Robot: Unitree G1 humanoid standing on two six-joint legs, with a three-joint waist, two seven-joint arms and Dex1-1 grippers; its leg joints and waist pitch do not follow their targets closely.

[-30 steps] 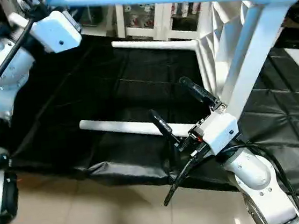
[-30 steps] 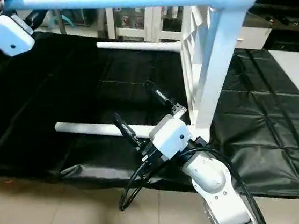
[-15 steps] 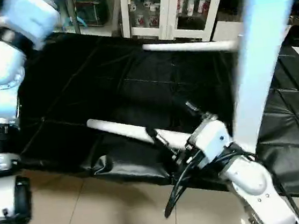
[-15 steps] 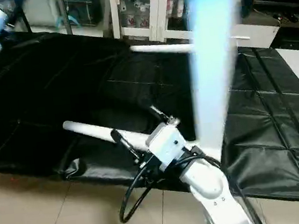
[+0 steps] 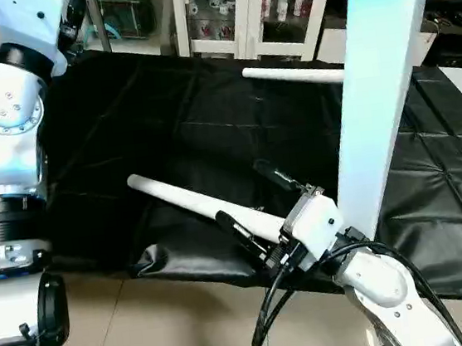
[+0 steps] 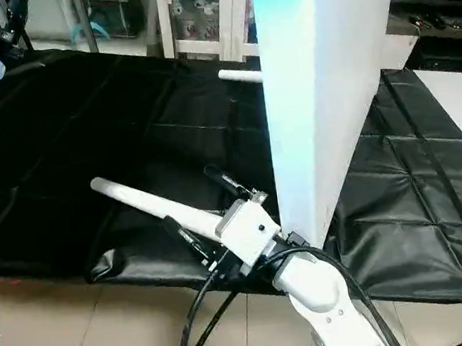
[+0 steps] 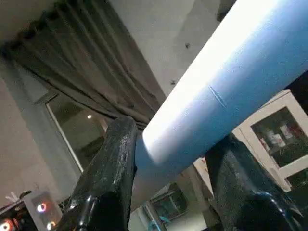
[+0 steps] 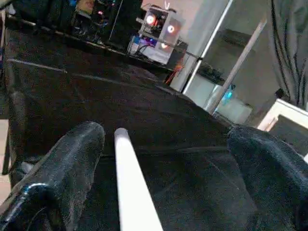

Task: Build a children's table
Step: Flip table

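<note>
Low over black mat (image 5: 168, 130): attached leg (image 5: 193, 202), axis diagonal, sticking out from the table top on its edge.

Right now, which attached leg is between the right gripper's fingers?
The near leg sticking out diagonally over the black mat, straddled by the open right gripper. The far leg lies toward the cabinets.

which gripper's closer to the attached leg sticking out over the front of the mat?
Right. The right gripper straddles the attached leg, fingers open. The left gripper is raised, clamped on another leg.
</note>
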